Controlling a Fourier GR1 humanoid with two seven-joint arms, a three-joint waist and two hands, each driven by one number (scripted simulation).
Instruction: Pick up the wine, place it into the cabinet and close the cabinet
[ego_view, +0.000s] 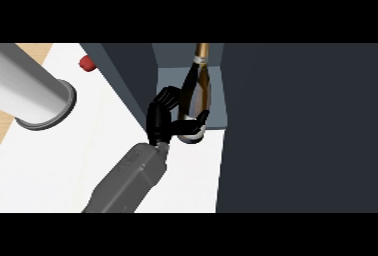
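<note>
Head view: one grey forearm rises from the lower edge to frame centre, its robot hand (164, 117) curled around one wine (196, 90) bottle, held tilted in the open cabinet (177, 56). One red object (87, 63) lies upper left on the surface (66, 160), beside one grey cylinder (33, 92).
</note>
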